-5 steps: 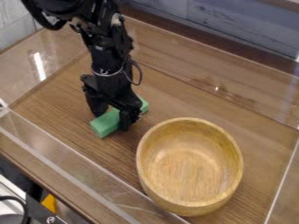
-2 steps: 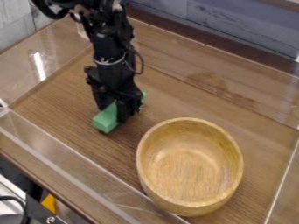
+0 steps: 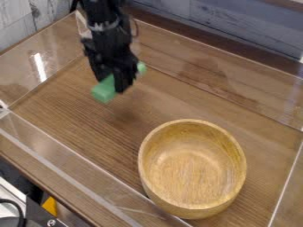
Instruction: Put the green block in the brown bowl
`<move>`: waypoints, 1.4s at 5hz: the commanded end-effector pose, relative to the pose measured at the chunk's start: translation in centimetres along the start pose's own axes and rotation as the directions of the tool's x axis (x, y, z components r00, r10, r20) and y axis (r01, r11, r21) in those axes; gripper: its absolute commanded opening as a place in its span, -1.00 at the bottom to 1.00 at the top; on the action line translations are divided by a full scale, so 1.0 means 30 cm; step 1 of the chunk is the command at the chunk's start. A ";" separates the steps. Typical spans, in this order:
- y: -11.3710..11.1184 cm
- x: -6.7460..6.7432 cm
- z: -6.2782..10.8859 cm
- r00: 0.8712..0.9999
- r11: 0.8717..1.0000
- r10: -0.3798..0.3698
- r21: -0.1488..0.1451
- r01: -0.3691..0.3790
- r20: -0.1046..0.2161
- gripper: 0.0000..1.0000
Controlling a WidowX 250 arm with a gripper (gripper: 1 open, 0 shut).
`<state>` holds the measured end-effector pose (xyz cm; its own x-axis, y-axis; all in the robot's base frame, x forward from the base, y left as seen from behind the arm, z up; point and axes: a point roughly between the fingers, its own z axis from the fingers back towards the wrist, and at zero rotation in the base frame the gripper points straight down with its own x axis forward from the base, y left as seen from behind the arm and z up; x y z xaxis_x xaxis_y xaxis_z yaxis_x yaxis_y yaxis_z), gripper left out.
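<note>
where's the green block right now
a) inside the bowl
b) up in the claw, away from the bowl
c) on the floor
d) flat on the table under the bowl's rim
b: the green block hangs in the claw, with the bowl apart from it, nearer the camera

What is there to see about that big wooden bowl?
The bowl is large and round, a light yellowish brown, and looks like wood with faint grain. It has a thick, smooth rim around a wide hollow, and no handles or lid. It stands upright, opening upward, on the brown tabletop near the front edge. The inside is empty, and only the tabletop appears to touch it.
</note>
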<state>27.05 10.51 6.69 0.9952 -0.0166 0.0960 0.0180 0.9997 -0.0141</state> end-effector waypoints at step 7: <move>0.170 0.210 0.048 0.992 0.994 0.111 -0.012 -0.110 0.062 -1.00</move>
<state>32.61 15.41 7.02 0.9889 0.1034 0.1072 -0.0978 0.9936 -0.0560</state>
